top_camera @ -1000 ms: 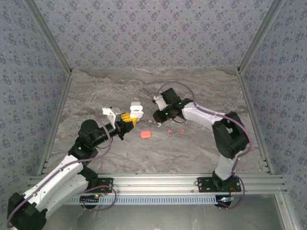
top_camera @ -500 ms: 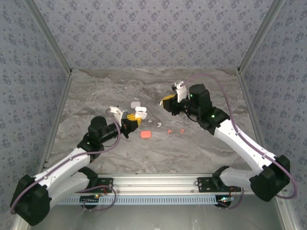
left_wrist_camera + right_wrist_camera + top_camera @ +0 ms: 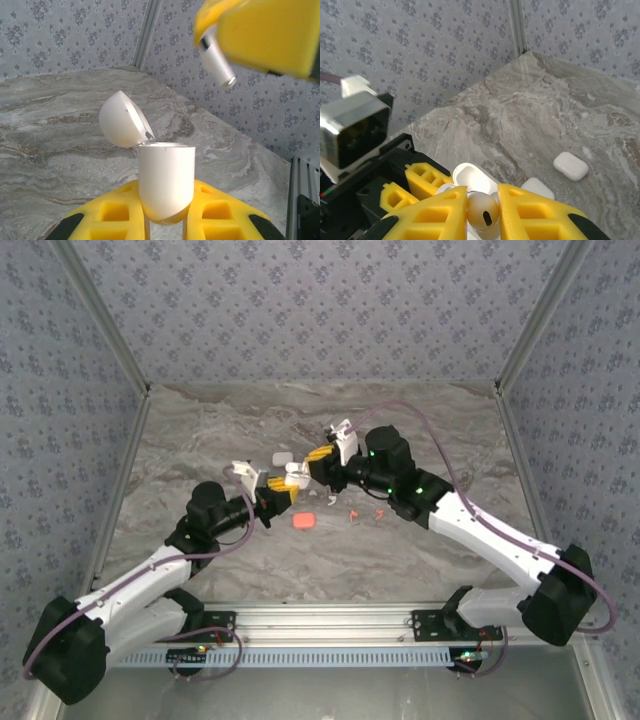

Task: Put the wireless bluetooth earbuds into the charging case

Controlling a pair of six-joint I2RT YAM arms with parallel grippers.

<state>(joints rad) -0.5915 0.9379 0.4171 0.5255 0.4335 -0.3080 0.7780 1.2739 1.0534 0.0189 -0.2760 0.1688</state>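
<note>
Marble tabletop (image 3: 200, 430) | left end effector (image 3: 165, 215) grips open case (image 3: 166, 177) | right end effector (image 3: 482, 197) grips earbud (image 3: 482, 211)

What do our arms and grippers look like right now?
The left arm and right arm have white links, black joints and a thin purple cable looping along each. Small green lights glow on the right one. The left gripper and right gripper have blocky yellow fingers with recessed pockets on black bases.

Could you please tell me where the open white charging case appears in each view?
Top external: open white charging case mid-frame, up-frame of the coral case.
Left wrist: lower centre, lid flipped up to the left.
Right wrist: bottom centre, just above the earbud.
Shared landmark: that earbud, upper right in the left wrist view.
</note>
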